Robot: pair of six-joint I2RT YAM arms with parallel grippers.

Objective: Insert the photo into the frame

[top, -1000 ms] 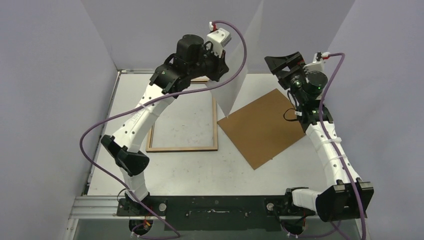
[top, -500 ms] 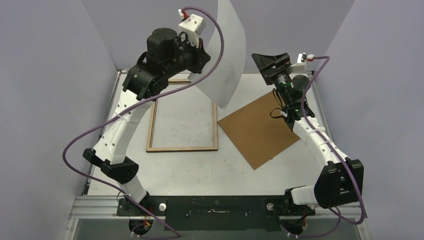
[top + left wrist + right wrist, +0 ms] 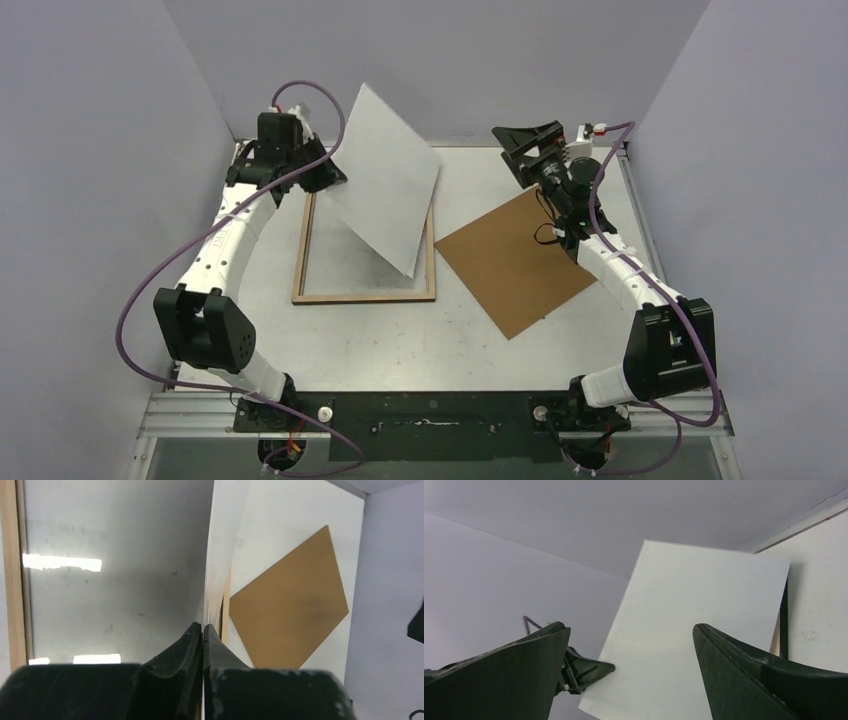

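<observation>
Photo (image 3: 385, 180) above pale table (image 3: 400, 335), lilac walls (image 3: 100, 150)

Photo (image 3: 385, 175) printed side unseen, only white back; frame (image 3: 365, 296) far corner hidden behind it

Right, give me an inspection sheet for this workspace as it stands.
Surface: pale table, scuffed, otherwise bare where visible.
Job's things: photo held tilted, white back towards the top camera, above the frame; the frame lies flat, wood side up; photo not yet seated.
Clutter: brown backing board lying flat to the right of the frame, turned at an angle.
Grippers: left gripper shut on the photo's edge; right gripper open, empty, facing the photo.
Cables: purple cable looping along each arm.
Surroundings: plain lilac walls on three sides; nothing else seen.
</observation>
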